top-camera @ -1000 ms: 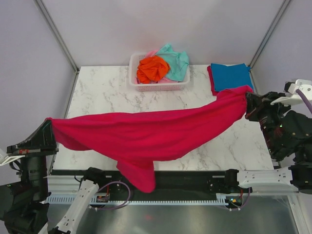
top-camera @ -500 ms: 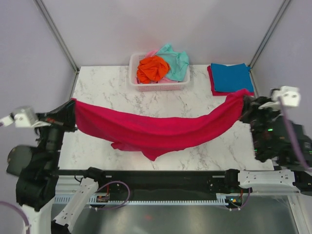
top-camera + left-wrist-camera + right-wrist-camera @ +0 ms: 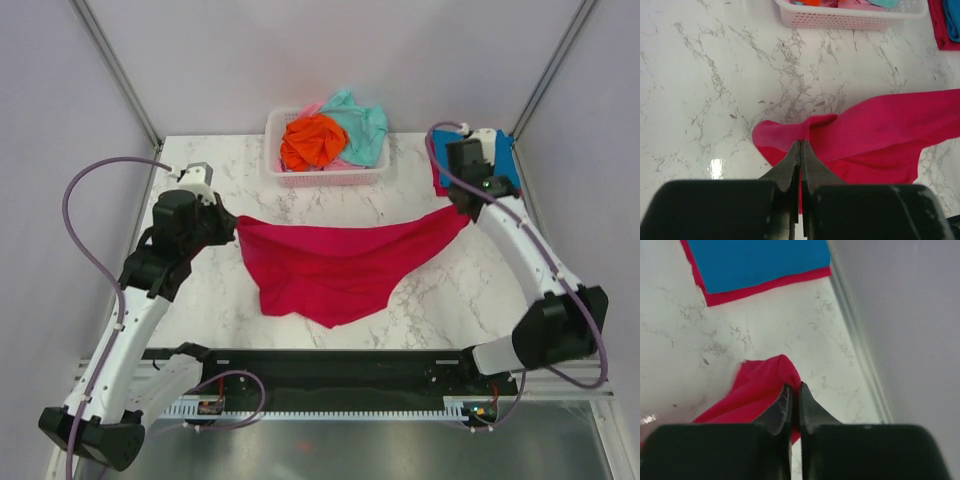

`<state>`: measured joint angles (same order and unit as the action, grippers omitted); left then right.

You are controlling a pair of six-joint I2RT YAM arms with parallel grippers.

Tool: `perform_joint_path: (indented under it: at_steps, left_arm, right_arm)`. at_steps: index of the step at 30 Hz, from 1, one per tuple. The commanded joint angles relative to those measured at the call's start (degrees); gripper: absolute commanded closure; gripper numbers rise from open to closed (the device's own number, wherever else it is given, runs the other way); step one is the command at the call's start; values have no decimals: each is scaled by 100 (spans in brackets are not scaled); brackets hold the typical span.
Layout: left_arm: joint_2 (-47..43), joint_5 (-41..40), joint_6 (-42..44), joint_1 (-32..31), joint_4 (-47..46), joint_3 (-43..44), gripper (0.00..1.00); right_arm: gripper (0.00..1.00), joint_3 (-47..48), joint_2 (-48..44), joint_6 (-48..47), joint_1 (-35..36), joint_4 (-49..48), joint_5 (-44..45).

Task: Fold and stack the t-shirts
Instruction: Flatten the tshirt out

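A crimson red t-shirt (image 3: 335, 265) hangs stretched between my two grippers over the middle of the marble table, its lower part sagging onto the surface. My left gripper (image 3: 232, 223) is shut on its left corner, seen in the left wrist view (image 3: 801, 142). My right gripper (image 3: 466, 208) is shut on its right corner (image 3: 794, 385). A folded blue t-shirt (image 3: 470, 155) lies on a folded red one at the back right, also in the right wrist view (image 3: 755, 260). Orange (image 3: 312, 140), mint-teal (image 3: 360, 125) and pink shirts sit crumpled in the basket.
A white slatted basket (image 3: 325, 178) stands at the back centre of the table, also in the left wrist view (image 3: 850, 19). Grey walls and metal frame posts enclose the table at the back and sides. The right table edge (image 3: 860, 355) runs close to my right gripper.
Both arms have swung from beyond the table's sides inward and toward the back. The red shirt, earlier stretched wide and hanging over the front edge, now hangs narrower over the table's middle.
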<state>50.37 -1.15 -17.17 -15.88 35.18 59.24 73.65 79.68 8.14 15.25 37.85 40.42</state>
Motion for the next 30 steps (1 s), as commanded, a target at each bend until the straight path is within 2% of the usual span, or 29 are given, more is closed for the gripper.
perform_joint_path:
  at_steps: [1, 2, 3, 4, 5, 6, 7, 9, 10, 11, 12, 13, 14, 15, 16, 17, 18, 20, 21, 22, 24, 27, 30]
  left_arm:
    - [400, -85, -76, -3, -363, 227, 98]
    - [586, -113, -59, -3, -319, 280, 98]
    - [814, -131, -41, -3, -223, 324, 98]
    - [999, -192, -15, 6, -178, 412, 98]
    - [1297, -245, -6, 6, -152, 421, 98]
    - [1396, -376, -14, 15, -143, 395, 98]
    - [1484, -430, -84, 15, -152, 378, 98]
    - [1634, -422, -129, 32, -160, 264, 98]
    - [1677, -395, -155, 32, -187, 211, 98]
    - [1687, -395, -173, 41, -204, 150, 98]
    - [1695, -360, -173, 50, -230, 45, 98]
    - [1687, -351, -173, 50, -300, -9, 98]
    - [1669, -351, -173, 50, -345, -70, 98]
    - [1678, -325, -173, 67, -371, -140, 98]
    - [1687, -299, -164, 76, -363, -132, 98]
    - [1678, -290, -155, 94, -371, -132, 98]
    - [1687, -307, -147, 94, -371, -132, 98]
    - [1687, -325, -129, 137, -328, -132, 98]
    - [1695, -342, -120, 155, -310, -132, 98]
    - [1704, -368, -85, 164, -284, -141, 98]
    - [1696, -473, -50, 190, -222, -176, 98]
    - [1669, -518, -41, 226, -178, -238, 98]
    - [1687, -448, -41, 296, -152, -229, 98]
  right_arm:
    - [82, 1140, 1261, 730, -680, 414, -1474]
    - [71, 1639, 1609, 785, -733, 643, -1754]
    - [52, 1783, 1847, 829, -673, 915, -2192]
    - [45, 1785, 1928, 942, -541, 874, -2214]
    - [38, 1454, 1789, 996, -70, 726, -2040]
    - [19, 1233, 1605, 1005, 222, 446, -1743]
    - [12, 1057, 1255, 1066, 494, 408, -1139]
    - [5, 687, 946, 1391, 1232, 556, -1063]
    - [4, 529, 587, 1548, 1548, 575, -941]
    - [4, 154, 392, 1985, 2283, 575, -862]
    - [4, -41, -10, 2242, 2699, 575, -782]
    - [4, -426, -170, 2575, 3112, 557, -634]
    - [4, -622, -311, 2883, 3890, 505, -615]
    - [6, -797, -469, 3452, 4255, 278, -615]
    - [6, -1034, -471, 3683, 4589, 154, -623]
    - [9, -1071, -410, 3869, 5210, 22, -580]
    - [9, -1046, -96, 4062, 5486, -222, -501]
    - [10, -590, 467, 4099, 6101, -251, -291]
    - [10, -327, 1166, 4038, 6226, -138, -281]
    - [10, 293, 1529, 3968, 6314, -7, -229]
    - [11, 885, 2467, 3801, 6517, 249, -158]
    - [15, 1931, 3296, 3502, 6553, 302, -210]
    - [16, 2425, 3877, 3308, 6553, 311, -289]
